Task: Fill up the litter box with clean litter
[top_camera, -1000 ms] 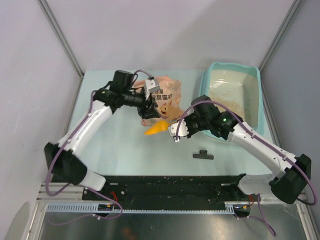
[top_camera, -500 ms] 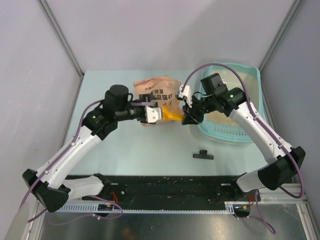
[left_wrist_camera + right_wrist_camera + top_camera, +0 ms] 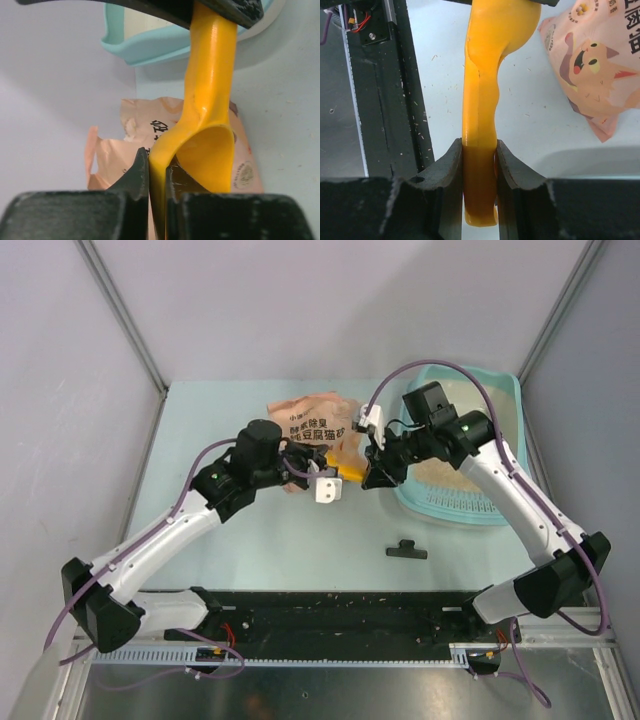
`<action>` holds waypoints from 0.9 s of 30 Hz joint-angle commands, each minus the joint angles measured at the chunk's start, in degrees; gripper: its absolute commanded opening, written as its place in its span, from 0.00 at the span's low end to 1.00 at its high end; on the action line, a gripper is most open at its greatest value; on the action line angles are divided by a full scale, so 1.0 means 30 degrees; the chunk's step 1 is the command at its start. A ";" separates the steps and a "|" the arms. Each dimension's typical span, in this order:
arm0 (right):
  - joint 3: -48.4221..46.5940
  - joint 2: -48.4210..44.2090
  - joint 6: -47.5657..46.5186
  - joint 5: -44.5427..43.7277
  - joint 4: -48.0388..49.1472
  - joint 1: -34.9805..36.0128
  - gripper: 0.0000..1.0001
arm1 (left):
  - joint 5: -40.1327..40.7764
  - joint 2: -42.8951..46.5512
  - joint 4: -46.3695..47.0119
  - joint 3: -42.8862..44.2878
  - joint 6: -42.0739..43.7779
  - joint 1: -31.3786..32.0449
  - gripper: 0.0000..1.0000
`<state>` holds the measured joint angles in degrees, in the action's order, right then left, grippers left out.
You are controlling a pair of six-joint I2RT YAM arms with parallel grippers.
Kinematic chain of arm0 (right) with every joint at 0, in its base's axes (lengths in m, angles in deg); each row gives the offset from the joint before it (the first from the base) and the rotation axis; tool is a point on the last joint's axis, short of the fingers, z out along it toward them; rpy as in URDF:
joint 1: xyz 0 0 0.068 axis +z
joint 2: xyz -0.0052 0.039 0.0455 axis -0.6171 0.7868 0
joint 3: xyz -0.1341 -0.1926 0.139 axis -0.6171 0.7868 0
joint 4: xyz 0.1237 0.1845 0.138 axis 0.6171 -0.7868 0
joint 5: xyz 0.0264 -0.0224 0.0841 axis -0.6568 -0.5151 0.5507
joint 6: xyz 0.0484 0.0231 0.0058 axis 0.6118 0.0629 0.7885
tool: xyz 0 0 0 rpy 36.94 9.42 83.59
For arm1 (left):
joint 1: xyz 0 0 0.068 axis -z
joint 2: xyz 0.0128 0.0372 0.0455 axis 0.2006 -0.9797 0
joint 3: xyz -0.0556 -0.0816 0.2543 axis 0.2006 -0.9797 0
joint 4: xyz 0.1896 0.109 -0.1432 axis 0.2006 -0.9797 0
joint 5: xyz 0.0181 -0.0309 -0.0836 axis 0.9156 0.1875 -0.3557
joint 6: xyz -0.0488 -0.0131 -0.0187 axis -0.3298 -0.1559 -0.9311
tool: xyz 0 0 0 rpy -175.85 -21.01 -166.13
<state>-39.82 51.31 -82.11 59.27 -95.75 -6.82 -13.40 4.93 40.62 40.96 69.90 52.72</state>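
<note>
Pale teal desk (image 3: 250, 530), grey walls around it. My left claw (image 3: 157, 167) is clenched on the thin bowl rim of the orange scoop (image 3: 210, 100), and my right claw (image 3: 479, 160) is clamped on its handle. With both arms on one scoop, any mismatched pull could twist it free, likeliest at that rim pinch. The litter box (image 3: 515, 405) sits at the far right corner, open upward. Its long axis runs near to far, grille (image 3: 455, 502) end toward the near edge, with clean litter (image 3: 450, 425) in its near half.

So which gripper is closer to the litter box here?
Right. The right gripper hangs just beside the left rim of the litter box; the left gripper is farther off, beyond the scoop, by the bag.
</note>
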 commanded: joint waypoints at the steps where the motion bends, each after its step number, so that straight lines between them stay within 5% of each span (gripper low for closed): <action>1: -0.0633 -0.0421 0.2735 0.1187 0.1471 -0.1136 0.02 | -0.0117 -0.0272 0.1188 -0.0340 0.0482 0.0113 0.00; 3: -0.0574 -0.0421 0.4257 0.1537 0.3220 -0.2104 0.17 | 0.0146 -0.0477 0.1218 0.0098 -0.0982 0.0055 0.00; 4: -0.0603 -0.0363 0.6382 0.1510 0.3987 -0.2544 0.49 | 0.0234 -0.0826 0.1218 0.0361 -0.3078 -0.0004 0.00; 8: -0.1539 0.0222 1.1052 0.2239 0.7825 -0.5147 0.79 | 0.0031 -0.1386 0.1218 0.1504 -0.8276 -0.0677 0.00; 12: -0.1162 0.0340 1.5304 0.4082 1.2719 -0.6969 0.87 | -0.0730 -0.1444 0.1218 0.1594 -1.1618 -0.1058 0.00; 19: 0.0036 -0.0098 1.6684 0.5373 1.3982 -0.7499 0.88 | -0.2253 -0.2088 0.1656 0.2442 -1.6891 -0.1878 0.00; 27: 0.1357 -0.0507 1.7914 0.7047 1.4423 -0.7530 0.85 | -0.3455 -0.3084 0.3443 0.3556 -1.7864 -0.2348 0.00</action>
<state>-36.96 52.27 -31.97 76.71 -55.56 -29.38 -20.16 -3.55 45.74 47.78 22.03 46.25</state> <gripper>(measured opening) 0.860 0.077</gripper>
